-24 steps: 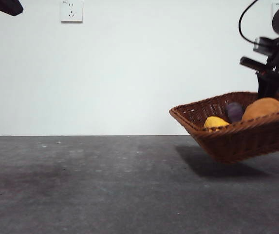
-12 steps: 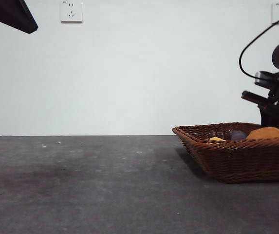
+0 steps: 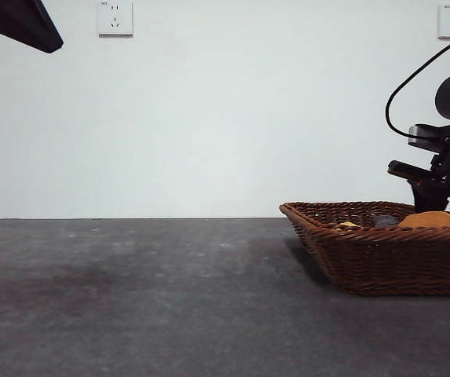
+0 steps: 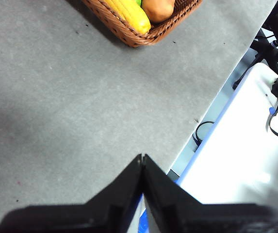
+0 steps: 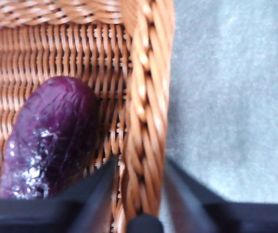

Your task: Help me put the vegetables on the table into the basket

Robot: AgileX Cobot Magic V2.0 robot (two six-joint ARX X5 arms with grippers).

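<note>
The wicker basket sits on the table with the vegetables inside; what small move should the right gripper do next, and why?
Probably open and back off. The right gripper straddles the braided rim of the dark brown woven wicker basket, which rests flat on the dark grey table. The dark purple eggplant, yellow corn cob and orange-brown potato lie inside, so nothing seems left to carry.

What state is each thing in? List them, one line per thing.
basket: flat on the table, rim between the right end effector's jaws.
corn cob: in the basket.
potato: in the basket.
eggplant: in the basket.
right end effector: astride the rim.
left end effector: shut, empty.
</note>
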